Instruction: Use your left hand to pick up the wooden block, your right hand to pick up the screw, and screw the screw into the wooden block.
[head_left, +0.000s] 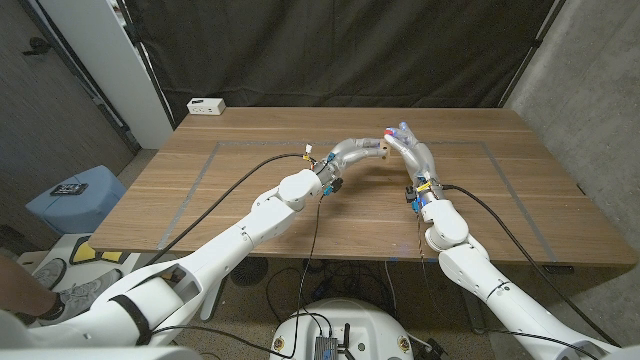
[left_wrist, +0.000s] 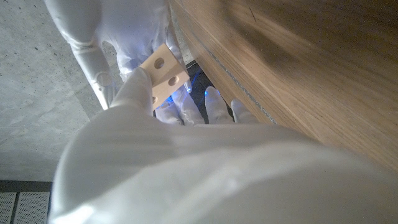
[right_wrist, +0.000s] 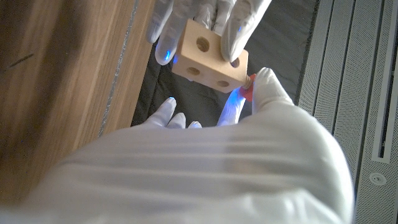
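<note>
Both pickups look done: the left hand (right_wrist: 208, 22) grips the wooden block (right_wrist: 209, 55) above the middle of the desk (head_left: 250, 160), and the right hand (head_left: 402, 140) pinches the red-headed screw (right_wrist: 247, 91) against a hole on the block's side. How deep it sits cannot be told; turning it home remains. The brown wooden desk also carries a small white box (head_left: 206, 105) at its far left corner, before a black curtain (head_left: 350, 50).
</note>
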